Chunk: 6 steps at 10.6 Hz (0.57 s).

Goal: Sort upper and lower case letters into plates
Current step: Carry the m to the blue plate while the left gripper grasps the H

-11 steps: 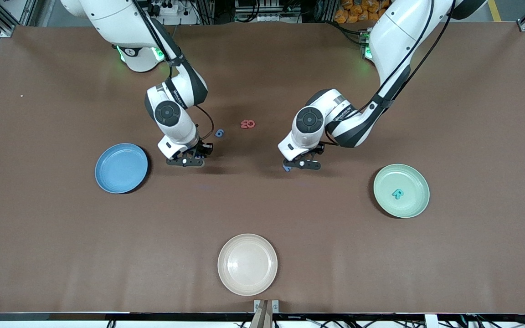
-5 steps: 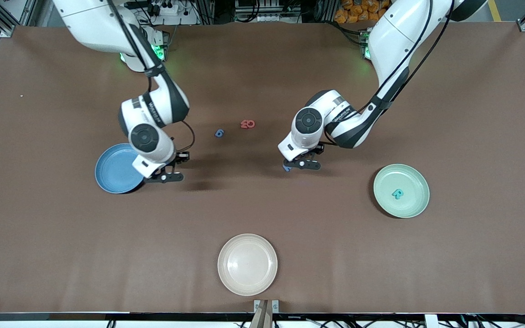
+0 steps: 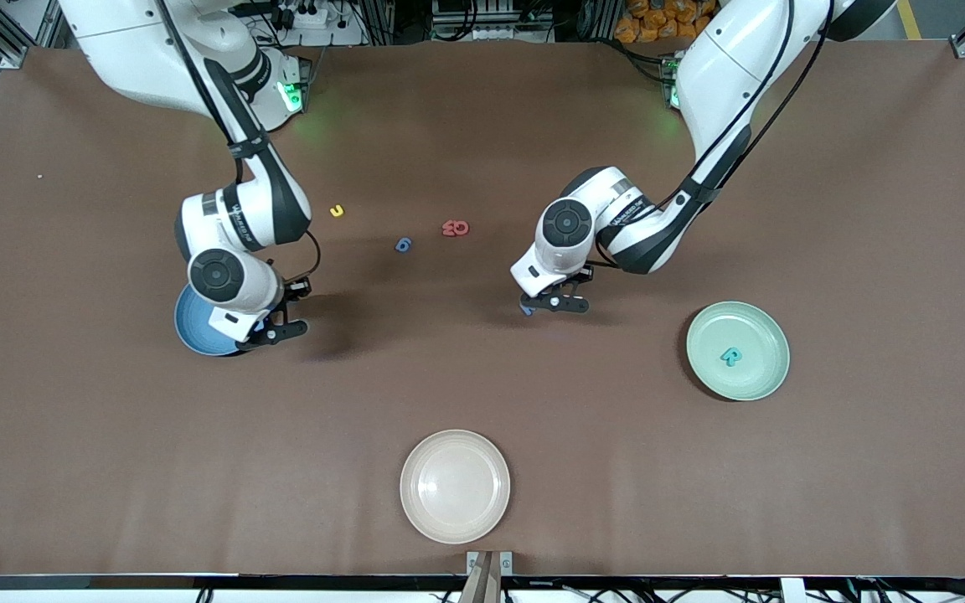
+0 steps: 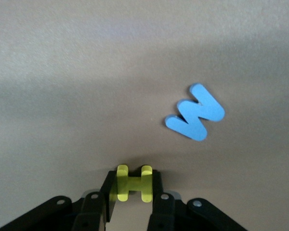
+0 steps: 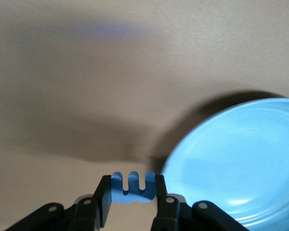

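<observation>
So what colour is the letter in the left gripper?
Yellow: an H pinched in the left gripper, clearest in the left wrist view.

The table (image 3: 482, 394) is covered with a matt brown sheet, smooth, with faint creases. The blue plate (image 5: 241, 159) looks like smooth plastic with a soft sheen; the green plate (image 3: 738, 350) and cream plate (image 3: 455, 486) look the same, the cream one catching a faint highlight. The yellow H (image 4: 131, 183), blue M (image 4: 196, 112) and blue m (image 5: 131, 189) seem matt, soft-edged foam or plastic, as do the teal R (image 3: 730, 357), blue g (image 3: 403, 244), yellow u (image 3: 337, 211) and red letters (image 3: 455, 227). Both arms have glossy white shells with black joints; the fingers (image 4: 97, 206) are matt black, with small bright screws.
</observation>
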### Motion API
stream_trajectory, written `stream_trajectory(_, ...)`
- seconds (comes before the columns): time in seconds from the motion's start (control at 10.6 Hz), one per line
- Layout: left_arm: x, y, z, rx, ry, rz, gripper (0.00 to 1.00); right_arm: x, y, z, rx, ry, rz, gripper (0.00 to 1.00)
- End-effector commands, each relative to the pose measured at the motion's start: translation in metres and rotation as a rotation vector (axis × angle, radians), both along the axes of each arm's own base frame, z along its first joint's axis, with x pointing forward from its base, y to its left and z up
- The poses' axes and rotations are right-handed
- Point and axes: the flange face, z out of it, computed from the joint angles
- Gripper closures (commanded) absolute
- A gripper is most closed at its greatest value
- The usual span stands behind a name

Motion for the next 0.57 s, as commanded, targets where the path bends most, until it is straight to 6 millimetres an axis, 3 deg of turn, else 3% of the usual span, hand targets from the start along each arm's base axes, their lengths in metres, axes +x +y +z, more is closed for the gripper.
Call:
stream_trajectory(0.0, 0.015, 0.011, 0.038, 0.028, -0.068, 0.022, 1.0, 0.007, -0.047, 0.002, 0.025, 0.017, 0.068, 1.0)
stream_trajectory(0.19, 0.046, 0.055, 0.086, 0.071, -0.072, 0.073, 1.0, 0.012, -0.078, 0.003, 0.044, 0.017, 0.088, 1.0)
stream_trajectory(0.28, 0.058, 0.072, 0.099, 0.075, -0.062, 0.064, 1.0, 0.013, -0.078, -0.002, 0.046, 0.006, 0.083, 0.94)
stream_trajectory(0.38, 0.074, 0.094, 0.103, 0.067, -0.054, 0.073, 1.0, 0.013, -0.078, -0.004, 0.048, 0.006, 0.08, 0.42)
stream_trajectory(0.47, 0.091, 0.126, 0.102, 0.064, -0.049, 0.096, 1.0, 0.013, -0.077, -0.003, 0.054, 0.004, 0.07, 0.05)
